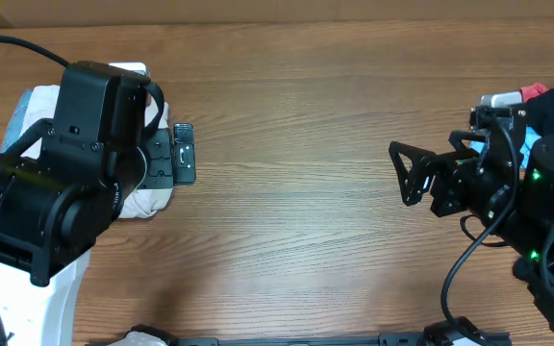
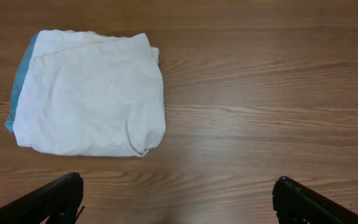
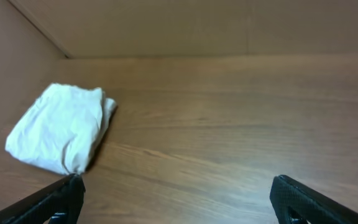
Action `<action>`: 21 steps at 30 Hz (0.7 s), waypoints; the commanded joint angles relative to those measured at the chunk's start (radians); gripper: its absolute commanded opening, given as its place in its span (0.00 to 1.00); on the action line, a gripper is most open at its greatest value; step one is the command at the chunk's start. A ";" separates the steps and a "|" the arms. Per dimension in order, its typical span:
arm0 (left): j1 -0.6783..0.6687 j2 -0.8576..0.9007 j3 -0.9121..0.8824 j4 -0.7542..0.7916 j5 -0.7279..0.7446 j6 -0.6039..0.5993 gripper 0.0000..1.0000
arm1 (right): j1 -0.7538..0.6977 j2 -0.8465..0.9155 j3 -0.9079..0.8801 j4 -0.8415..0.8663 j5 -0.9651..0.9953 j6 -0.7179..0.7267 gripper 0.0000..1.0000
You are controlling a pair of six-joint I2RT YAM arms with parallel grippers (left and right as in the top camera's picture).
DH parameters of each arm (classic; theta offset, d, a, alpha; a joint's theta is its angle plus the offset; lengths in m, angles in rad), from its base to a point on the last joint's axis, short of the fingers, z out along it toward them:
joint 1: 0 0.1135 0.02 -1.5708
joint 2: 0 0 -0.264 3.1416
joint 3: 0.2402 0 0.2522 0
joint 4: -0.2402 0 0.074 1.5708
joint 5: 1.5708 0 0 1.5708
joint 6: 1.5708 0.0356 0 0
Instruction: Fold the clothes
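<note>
The clothes (image 2: 92, 99) are laid on the table (image 1: 306, 144) at its left end, atop another garment (image 2: 18, 93); a heap of other things (image 1: 532, 94) is placed at the right end, well apart.

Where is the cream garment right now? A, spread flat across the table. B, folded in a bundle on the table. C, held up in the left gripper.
B: the cream garment lies as a folded bundle on the table, and the left gripper is open, apart from it and holding nothing.
</note>
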 commanded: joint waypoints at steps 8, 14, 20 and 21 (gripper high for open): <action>-0.005 -0.007 0.000 0.002 -0.018 -0.024 1.00 | -0.067 -0.111 -0.101 0.172 0.161 -0.142 1.00; -0.005 -0.007 0.000 0.002 -0.018 -0.024 1.00 | -0.105 -0.383 -0.528 0.530 0.067 -0.153 1.00; -0.005 -0.007 0.000 0.002 -0.018 -0.024 1.00 | -0.131 -0.629 -0.921 0.700 0.009 -0.152 1.00; -0.005 -0.007 0.000 0.002 -0.018 -0.024 1.00 | -0.136 -0.663 -0.970 0.715 -0.003 -0.152 1.00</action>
